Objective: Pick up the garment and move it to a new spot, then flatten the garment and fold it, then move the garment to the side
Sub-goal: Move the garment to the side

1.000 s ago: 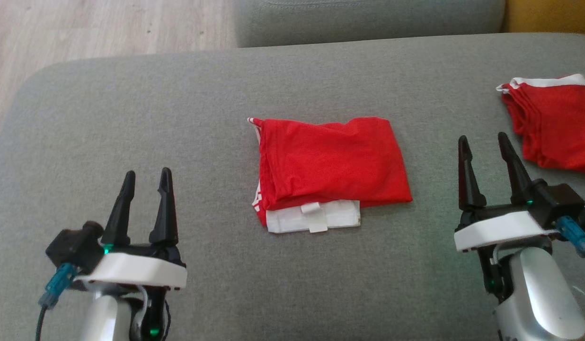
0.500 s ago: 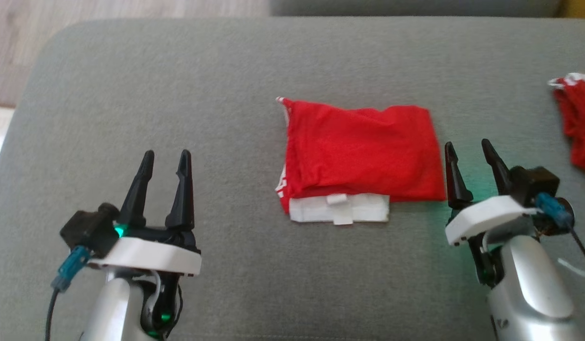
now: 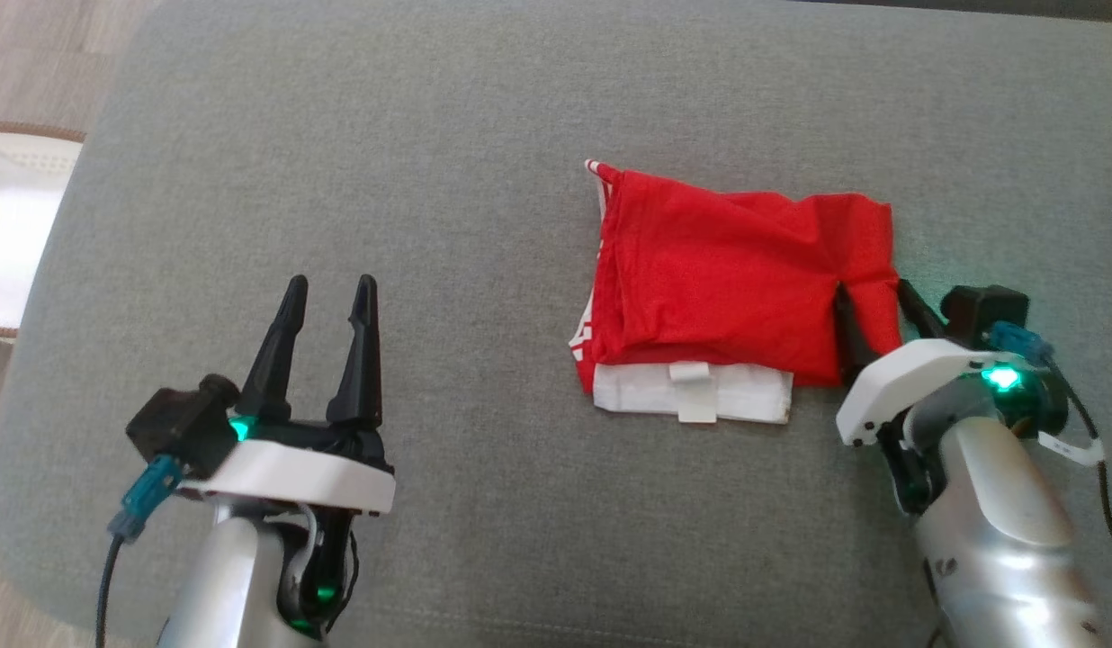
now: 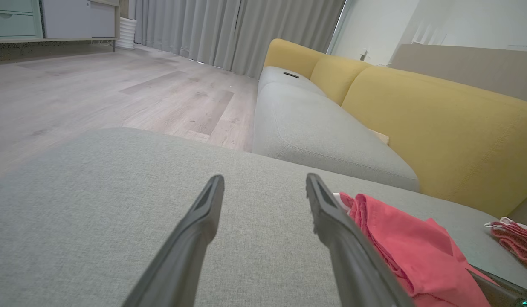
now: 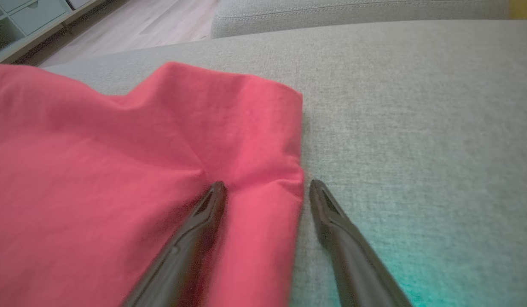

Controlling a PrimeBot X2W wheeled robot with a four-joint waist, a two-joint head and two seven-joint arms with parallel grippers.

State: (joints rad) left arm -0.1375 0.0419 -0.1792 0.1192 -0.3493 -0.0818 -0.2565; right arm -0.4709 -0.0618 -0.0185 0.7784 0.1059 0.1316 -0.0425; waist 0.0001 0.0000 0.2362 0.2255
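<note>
Red folded garment (image 3: 727,288) lies on the grey cushion (image 3: 385,180), well in from every edge. Head view: right gripper (image 3: 871,297) has slid in from beside it. Its wide-open fingers now straddle the garment's right edge and bunch it. Left gripper (image 3: 327,337) is open, empty, well apart. Left wrist view: nothing between fingers. Right wrist view: fabric edge between spread jaws, not pinched yet. Grasp for the move aside looks next.

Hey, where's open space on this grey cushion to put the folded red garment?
Bare cushion runs wide between the left gripper and the garment, and past its far side. Crowded at the garment's right edge, where the open right gripper straddles it.
</note>
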